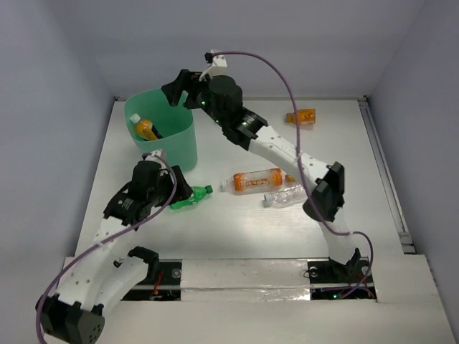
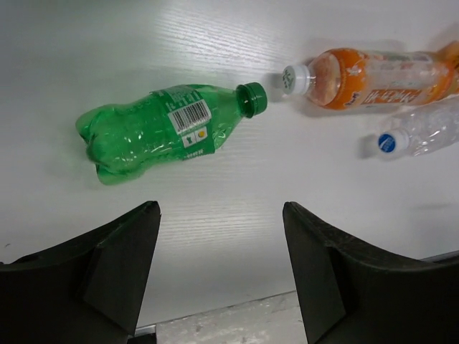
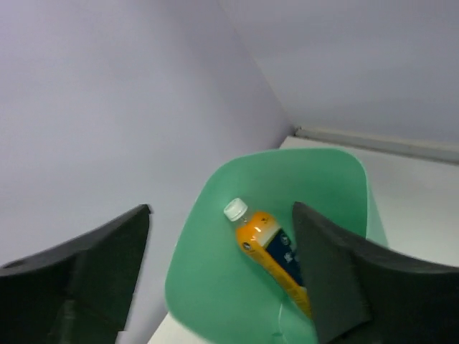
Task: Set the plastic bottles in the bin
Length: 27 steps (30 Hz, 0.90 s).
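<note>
Green bottle (image 2: 154,132) lies flat on the counter (image 2: 344,215) just ahead of the open, empty left tool (image 2: 221,208), long axis running finger to finger, cap rightward. Right tool (image 3: 222,211), also open, hovers over the bin (image 3: 204,272).

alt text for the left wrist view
A green bottle lies on its side on the white table beyond the open left gripper. Its cap nearly touches an orange bottle's white cap; a clear bottle lies beside that.
</note>
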Tool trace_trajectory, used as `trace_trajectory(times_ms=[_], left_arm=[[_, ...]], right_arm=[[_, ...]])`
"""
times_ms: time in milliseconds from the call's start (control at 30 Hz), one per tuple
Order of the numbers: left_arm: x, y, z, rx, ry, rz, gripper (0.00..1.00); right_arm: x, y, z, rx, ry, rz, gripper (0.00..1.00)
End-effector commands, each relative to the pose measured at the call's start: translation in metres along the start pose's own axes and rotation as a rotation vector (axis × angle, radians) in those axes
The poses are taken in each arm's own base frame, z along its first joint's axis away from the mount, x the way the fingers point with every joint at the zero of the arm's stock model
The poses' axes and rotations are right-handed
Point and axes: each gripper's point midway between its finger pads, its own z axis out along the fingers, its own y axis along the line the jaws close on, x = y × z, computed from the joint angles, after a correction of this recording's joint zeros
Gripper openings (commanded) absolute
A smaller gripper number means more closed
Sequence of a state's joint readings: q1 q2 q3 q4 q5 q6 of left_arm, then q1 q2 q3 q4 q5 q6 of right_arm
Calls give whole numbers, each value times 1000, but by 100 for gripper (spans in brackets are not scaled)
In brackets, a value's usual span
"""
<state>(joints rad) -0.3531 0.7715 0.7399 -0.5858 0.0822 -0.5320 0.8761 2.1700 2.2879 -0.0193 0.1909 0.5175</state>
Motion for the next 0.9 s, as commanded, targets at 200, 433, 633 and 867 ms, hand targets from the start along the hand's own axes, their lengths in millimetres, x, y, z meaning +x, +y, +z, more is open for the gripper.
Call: trace_trajectory(times_ms=[200,433,633,867], left_arm=[[-11,-44,26,93,71,179,67],[-15,-44,47,-93,148,427,69],[-3,-46,67,-74,209,590,73],[6,-28,90,-175,265,661,76]], right_arm=[[-88,-41,-135,21,-116,-15,7],[-39,-121,-245,203,-42,22,11],[-8,-161,-312,318,-18,85,32],[-3,-167,-347,329,-8,85,50]])
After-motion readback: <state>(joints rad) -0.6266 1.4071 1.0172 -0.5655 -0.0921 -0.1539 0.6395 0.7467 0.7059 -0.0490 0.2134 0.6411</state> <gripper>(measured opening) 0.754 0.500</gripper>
